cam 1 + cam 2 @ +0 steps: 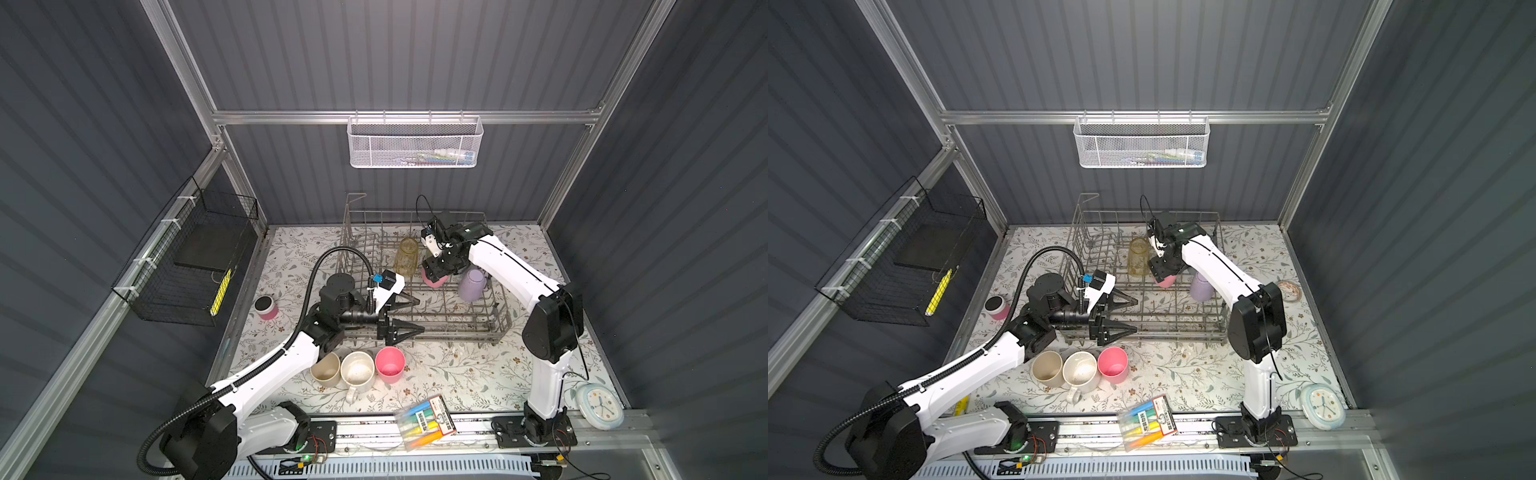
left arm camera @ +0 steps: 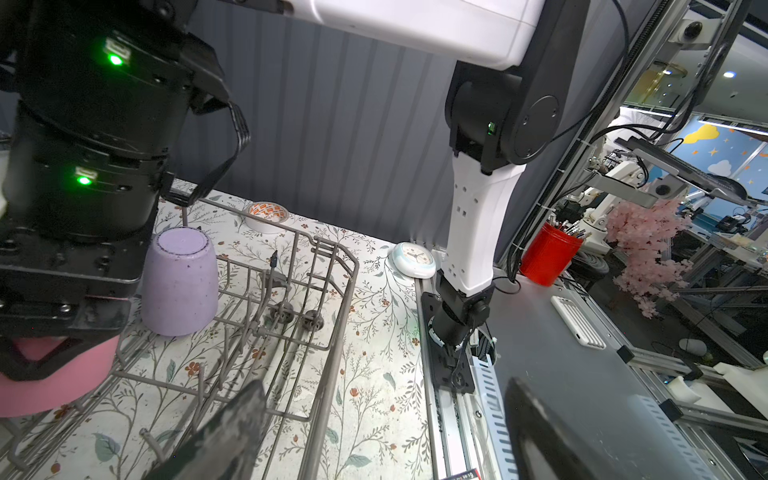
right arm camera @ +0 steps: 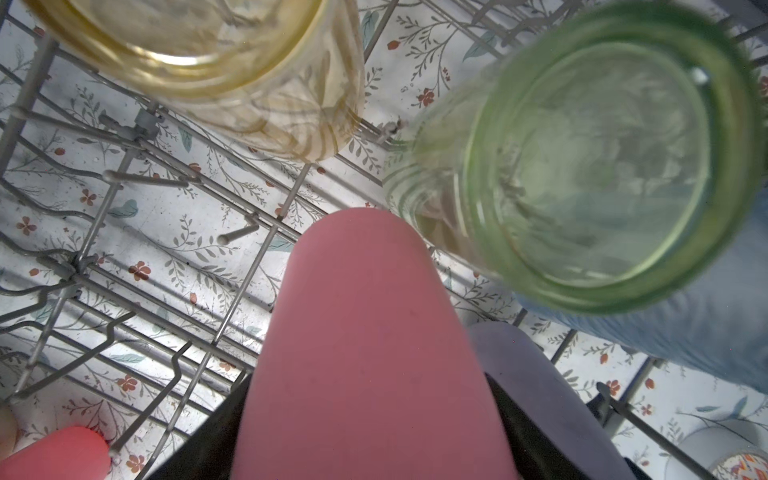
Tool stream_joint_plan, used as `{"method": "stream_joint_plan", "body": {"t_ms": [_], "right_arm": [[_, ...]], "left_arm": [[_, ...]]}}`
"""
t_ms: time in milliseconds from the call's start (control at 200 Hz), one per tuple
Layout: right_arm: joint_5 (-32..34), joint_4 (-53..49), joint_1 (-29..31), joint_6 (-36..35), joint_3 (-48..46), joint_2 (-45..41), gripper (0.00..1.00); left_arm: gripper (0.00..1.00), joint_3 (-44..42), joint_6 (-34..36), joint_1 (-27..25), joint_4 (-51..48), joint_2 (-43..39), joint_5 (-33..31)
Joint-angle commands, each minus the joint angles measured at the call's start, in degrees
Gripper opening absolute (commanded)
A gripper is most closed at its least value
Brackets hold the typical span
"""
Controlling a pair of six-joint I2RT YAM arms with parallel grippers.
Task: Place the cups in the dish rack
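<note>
The grey wire dish rack (image 1: 457, 329) (image 1: 1177, 332) stands mid-table. Inside it my right gripper (image 1: 435, 275) (image 3: 370, 432) is shut on a pink cup (image 3: 361, 332) (image 2: 54, 386), mouth down on the wires. Around it stand an amber glass (image 1: 406, 255) (image 3: 208, 62), a green glass (image 3: 602, 166), a clear-blue tumbler (image 3: 706, 332) and an upturned lilac tumbler (image 1: 473, 284) (image 2: 178, 282). My left gripper (image 1: 420, 316) (image 2: 382, 436) hangs open and empty over the rack's front rim. In front of the rack sit a beige tumbler (image 1: 325, 370), a cream mug (image 1: 357, 372) and a pink tumbler (image 1: 390, 365).
A short pink pot with a black top (image 1: 266, 307) sits left of the rack and a tape roll (image 1: 1287, 289) to its right. A marker pack (image 1: 426, 422) and a clock (image 1: 600, 405) lie at the front edge. A white mesh basket (image 1: 415, 143) and a black wire basket (image 1: 187, 266) hang on the walls.
</note>
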Motion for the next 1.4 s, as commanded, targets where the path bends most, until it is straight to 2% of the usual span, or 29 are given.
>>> {"method": "stream_joint_plan", "body": {"t_ms": [0,490,1396], "right_arm": [[0.12,-2.27,0.44,-0.89,2.39,1.43,0.62],[1.22,-6.67,1.3,-0.71,8.08,6.66,0.66],[3.52,-8.05,2.58,0.5,9.92,10.28,0.84]], "left_arm": [[0.89,-0.05,1.4,-0.04,-0.69,-0.63,0.78],[0.89,0.54,2.05,-0.05,-1.36,-0.03,1.52],[0.88,-0.07,2.82,-0.05,-2.41,-0.94,0.99]]}}
